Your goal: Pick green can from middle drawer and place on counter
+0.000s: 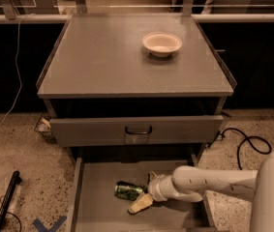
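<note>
The green can (pixel 128 190) lies on its side on the floor of the open middle drawer (pixel 98 212), left of centre. My gripper (pixel 145 192) reaches in from the right on a white arm, low over the drawer floor. Its fingers are spread, one pale finger (pixel 140 204) in front of the can's right end and the other behind it. The can still rests on the drawer floor. The counter (pixel 117 62) is the grey cabinet top above.
A white bowl (pixel 161 43) sits on the counter at the back right. A partly open drawer front with a dark handle (pixel 138 129) overhangs the back of the middle drawer. A black cable (pixel 248 144) lies on the floor right; a black bar (pixel 6 202) left.
</note>
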Controlling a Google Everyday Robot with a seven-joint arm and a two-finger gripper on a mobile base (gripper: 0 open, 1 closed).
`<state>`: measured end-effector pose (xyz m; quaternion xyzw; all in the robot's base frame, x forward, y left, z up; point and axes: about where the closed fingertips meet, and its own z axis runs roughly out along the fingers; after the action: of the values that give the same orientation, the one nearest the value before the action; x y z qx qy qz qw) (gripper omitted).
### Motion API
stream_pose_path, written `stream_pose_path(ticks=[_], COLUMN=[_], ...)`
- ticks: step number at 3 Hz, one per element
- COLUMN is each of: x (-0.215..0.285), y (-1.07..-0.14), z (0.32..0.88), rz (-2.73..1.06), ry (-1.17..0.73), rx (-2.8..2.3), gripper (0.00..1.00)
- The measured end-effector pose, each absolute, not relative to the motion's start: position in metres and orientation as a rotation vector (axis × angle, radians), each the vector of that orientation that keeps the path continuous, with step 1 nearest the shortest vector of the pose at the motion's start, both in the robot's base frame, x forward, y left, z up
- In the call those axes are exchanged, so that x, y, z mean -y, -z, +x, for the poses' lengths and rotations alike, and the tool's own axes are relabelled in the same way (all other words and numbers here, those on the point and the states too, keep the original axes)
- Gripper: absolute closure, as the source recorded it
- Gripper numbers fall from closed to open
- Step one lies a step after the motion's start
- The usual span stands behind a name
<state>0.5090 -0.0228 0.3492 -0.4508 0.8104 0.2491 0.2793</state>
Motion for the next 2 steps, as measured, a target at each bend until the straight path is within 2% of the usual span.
stream_pose_path(ticks=[1,2], x=[0.022,0.0219], y=[-0.3479,-0.3479], z=[0.5074,0.5074], rz=[-1.207,-1.207], ry=[-0.67,-0.67], rx=[-2.175,-2.175], gripper=[0.14,0.38])
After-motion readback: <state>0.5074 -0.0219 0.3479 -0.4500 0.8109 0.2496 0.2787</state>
